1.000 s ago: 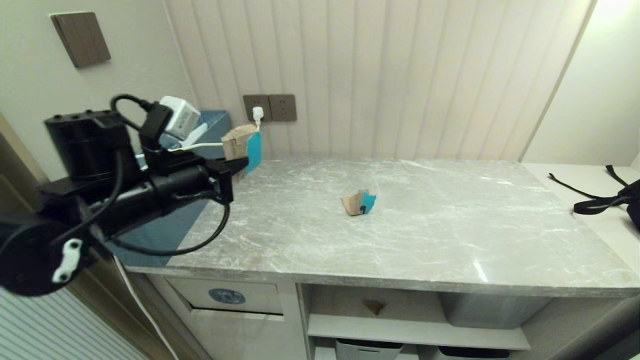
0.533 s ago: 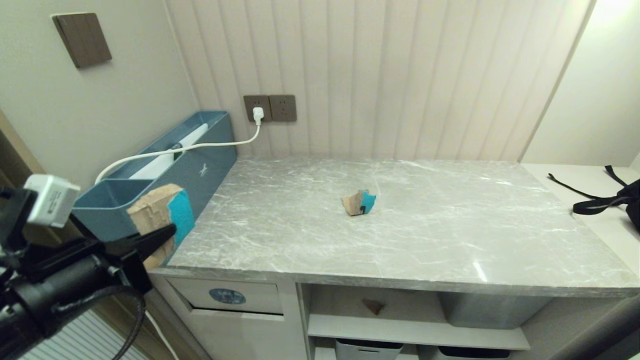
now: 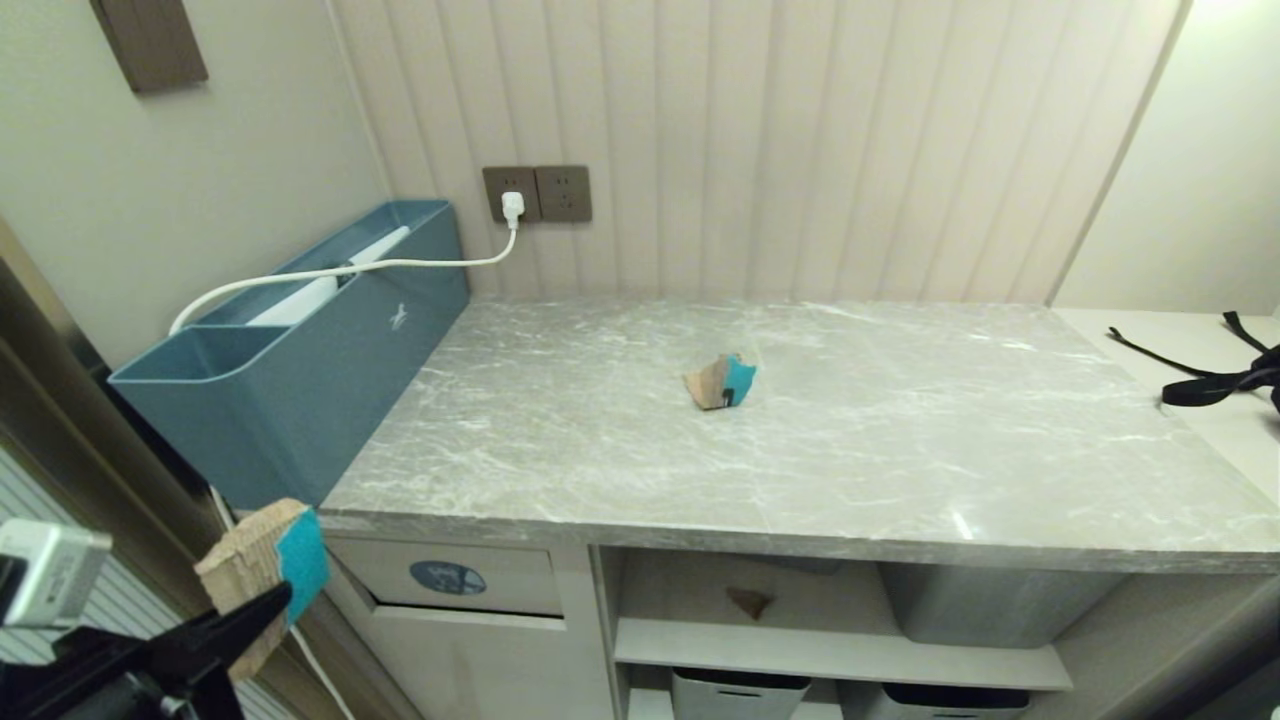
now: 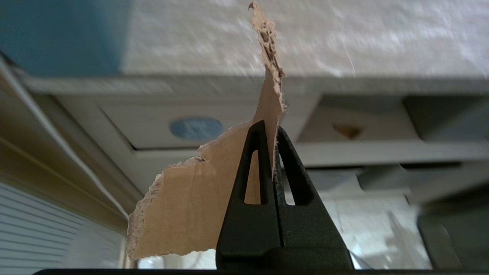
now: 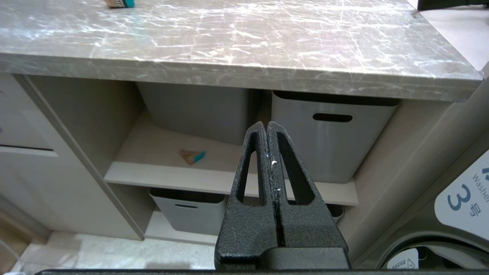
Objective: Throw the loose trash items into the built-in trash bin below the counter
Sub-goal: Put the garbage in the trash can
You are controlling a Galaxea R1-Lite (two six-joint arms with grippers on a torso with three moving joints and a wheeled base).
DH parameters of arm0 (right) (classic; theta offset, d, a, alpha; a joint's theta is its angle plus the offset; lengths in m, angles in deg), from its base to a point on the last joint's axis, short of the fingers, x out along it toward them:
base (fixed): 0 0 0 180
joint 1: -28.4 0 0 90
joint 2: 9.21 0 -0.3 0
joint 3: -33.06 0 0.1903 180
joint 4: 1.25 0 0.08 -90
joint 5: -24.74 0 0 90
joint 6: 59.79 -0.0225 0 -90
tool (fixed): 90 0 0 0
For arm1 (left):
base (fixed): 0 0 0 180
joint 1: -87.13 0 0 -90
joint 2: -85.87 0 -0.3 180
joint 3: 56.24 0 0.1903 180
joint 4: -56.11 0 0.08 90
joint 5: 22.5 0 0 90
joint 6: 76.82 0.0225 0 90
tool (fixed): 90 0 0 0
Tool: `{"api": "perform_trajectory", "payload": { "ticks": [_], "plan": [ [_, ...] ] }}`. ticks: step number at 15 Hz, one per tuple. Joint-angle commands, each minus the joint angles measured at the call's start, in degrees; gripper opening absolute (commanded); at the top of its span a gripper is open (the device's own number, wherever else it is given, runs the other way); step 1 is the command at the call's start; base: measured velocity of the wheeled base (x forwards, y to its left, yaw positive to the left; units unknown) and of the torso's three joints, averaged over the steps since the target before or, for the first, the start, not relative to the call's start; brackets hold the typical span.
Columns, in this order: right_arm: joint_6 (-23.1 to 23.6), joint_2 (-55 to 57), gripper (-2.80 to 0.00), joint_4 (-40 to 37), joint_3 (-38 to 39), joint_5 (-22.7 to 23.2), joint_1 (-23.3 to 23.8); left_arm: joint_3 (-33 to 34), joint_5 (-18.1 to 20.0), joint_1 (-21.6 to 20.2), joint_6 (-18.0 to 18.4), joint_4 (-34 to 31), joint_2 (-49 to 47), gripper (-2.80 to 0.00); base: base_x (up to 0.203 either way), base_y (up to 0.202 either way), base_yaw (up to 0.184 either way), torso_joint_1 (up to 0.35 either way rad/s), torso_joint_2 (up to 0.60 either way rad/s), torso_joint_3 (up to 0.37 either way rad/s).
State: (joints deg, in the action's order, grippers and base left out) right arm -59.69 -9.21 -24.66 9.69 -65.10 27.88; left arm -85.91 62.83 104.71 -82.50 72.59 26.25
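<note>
Pale vertical-ribbed wall panelling [image 3: 800, 150] is backing the scene, carrying twin brown power sockets [image 3: 536, 194] with a white plug and cable [image 3: 350, 268] trailing left. Grey plastic storage bins with slot handles [image 5: 331, 133] are sitting on beige open shelves [image 5: 160, 172]; light is glancing across.

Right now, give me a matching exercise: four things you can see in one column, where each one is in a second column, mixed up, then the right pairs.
Things:
1. big cardboard scrap
2. cardboard chunk
3. small triangle scrap
4. round blue sticker

Places:
A. on the open shelf under the counter, beside a grey storage bin
B. on the swing flap of the built-in trash bin
C. pinched in the left gripper, off the counter's left end
D. lying out on the counter top

Pairs: 1-C, 2-D, 3-A, 4-B
</note>
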Motion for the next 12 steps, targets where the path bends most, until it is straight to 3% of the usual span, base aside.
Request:
{"api": "perform_trajectory", "payload": {
  "ticks": [1, 3, 5, 11, 12],
  "plan": [
    [0.0, 0.0, -2.8, -0.1, 0.0, 0.0, 0.0, 3.1, 2.2, 0.0, -3.5, -0.8, -1.0, -2.8, 0.0, 0.0, 0.0, -0.204, 0.45, 0.242],
    [0.1, 0.0, -2.8, -0.1, -0.1, 0.0, 0.0, 4.3, 2.1, 0.0, -9.6, -3.4, -1.2, -2.8, 0.0, 0.0, 0.0, -0.242, 0.52, 0.289],
    [0.1, -0.1, -2.8, -0.1, -0.1, 0.0, 0.0, 4.1, 2.0, -0.1, -12.4, -4.3, -1.3, -2.8, 0.0, 0.0, 0.0, -0.253, 0.55, 0.292],
    [0.0, -0.1, -2.8, -0.1, -0.1, 0.0, 0.0, 4.2, -5.6, -1.9, -10.2, -3.4, 2.2, -2.8, 0.0, 0.0, 0.0, -0.24, 0.53, 0.291],
    [0.0, -0.1, -2.8, -0.1, -0.1, 0.0, 0.0, 4.2, -6.9, -3.9, -10.2, -2.5, 2.3, -2.8, 0.0, 0.0, 0.0, -0.218, 0.51, 0.278]
  ]
}}
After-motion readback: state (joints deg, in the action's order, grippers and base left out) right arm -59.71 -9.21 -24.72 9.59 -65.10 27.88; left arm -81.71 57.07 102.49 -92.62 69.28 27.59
